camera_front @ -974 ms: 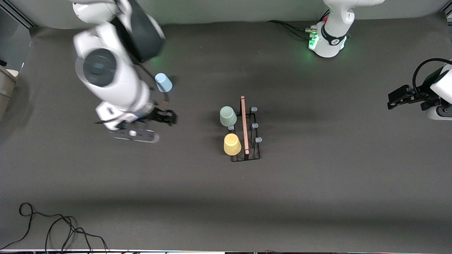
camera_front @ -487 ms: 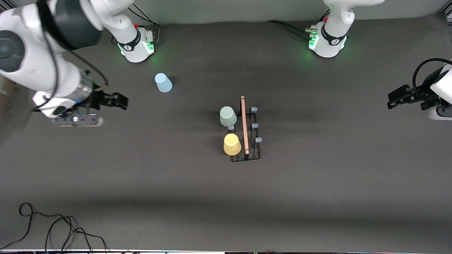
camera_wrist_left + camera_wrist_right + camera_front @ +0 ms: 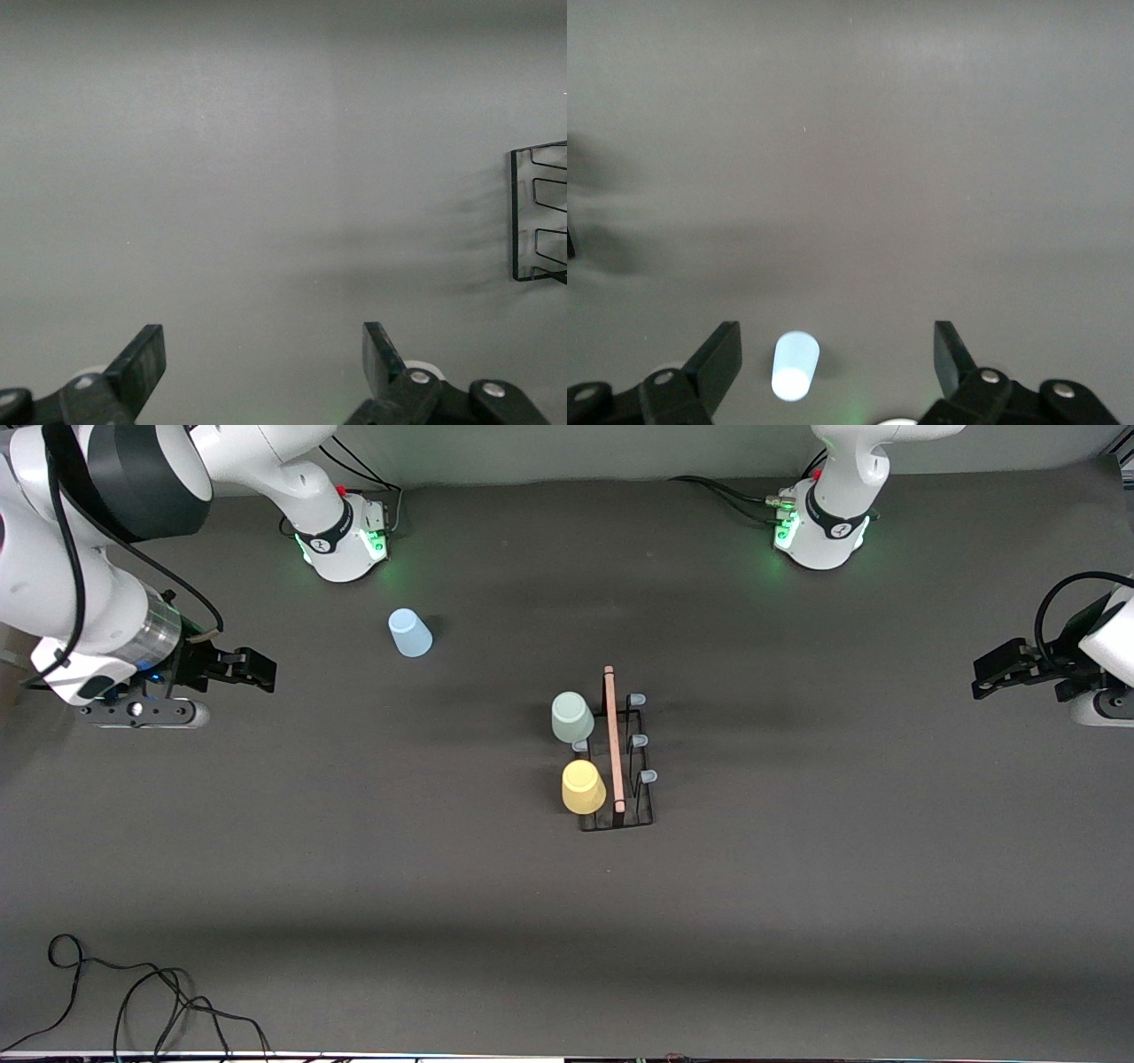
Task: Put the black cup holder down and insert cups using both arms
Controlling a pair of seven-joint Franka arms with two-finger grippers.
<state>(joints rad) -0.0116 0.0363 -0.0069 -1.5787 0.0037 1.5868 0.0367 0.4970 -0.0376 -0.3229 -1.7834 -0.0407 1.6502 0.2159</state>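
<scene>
1. The right pincer (image 3: 252, 670) hangs over bare table (image 3: 797, 921) at the right arm's end, its fingers (image 3: 718, 359) spread wide and holding nothing; in the right wrist view the light blue cup (image 3: 795, 365) shows between them but well below, untouched.
2. The left pincer (image 3: 992, 671) waits over the left arm's end of the table, released, fingers (image 3: 146, 363) wide apart and empty.
3. Against a second ago, the right arm (image 3: 97, 558) has swung away from the middle toward its own end, clearing the view of its green-lit base (image 3: 341, 540); its pincer has also widened a little. The left arm (image 3: 1103, 646), the rack and all three cups have not moved.
4. The black cup holder (image 3: 620, 815) stands mid-table: thin black wire on a rectangular base, a long wooden handle (image 3: 613, 740) running along its top, and small pale-capped pegs (image 3: 636, 700) on the side toward the left arm.
5. The pale green cup (image 3: 571, 717) and the yellow cup (image 3: 582, 786) sit upside down on the rack's side toward the right arm, the yellow one nearer the front camera.
6. The light blue cup (image 3: 409, 632) stands inverted on the table, apart from the rack, toward the right arm's base. All three are plain, smooth, tapered plastic.
7. The table covering is matte dark grey. A loose black cable (image 3: 133, 1001) lies coiled at the edge nearest the front camera.
</scene>
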